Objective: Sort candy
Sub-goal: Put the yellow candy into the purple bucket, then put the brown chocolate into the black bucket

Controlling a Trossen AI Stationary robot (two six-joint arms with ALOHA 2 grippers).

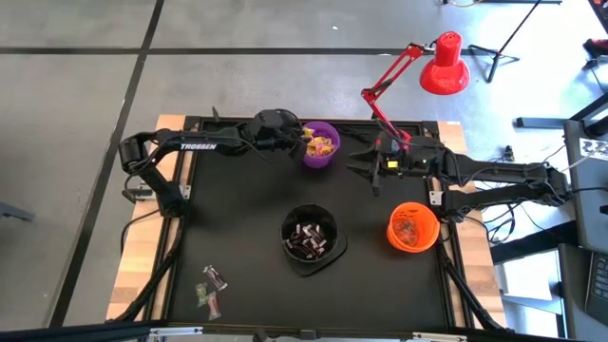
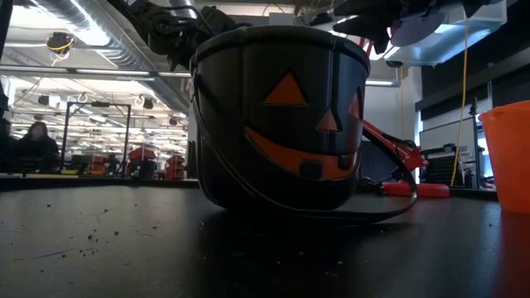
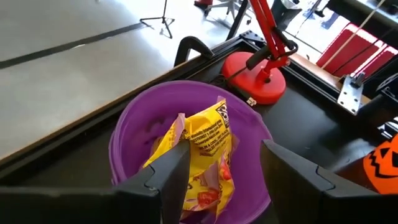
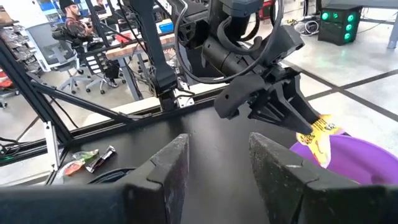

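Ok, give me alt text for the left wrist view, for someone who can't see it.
The left gripper hangs open just above a purple bowl, its two dark fingers either side of a bright yellow candy wrapper still above the bowl. Beyond the bowl, a red lamp base sits on the black table.

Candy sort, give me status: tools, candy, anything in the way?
Left tool open over purple bowl, yellow candy between its fingers. Right tool open, empty, beside that bowl. Loose candy near table corner. Nothing blocking.
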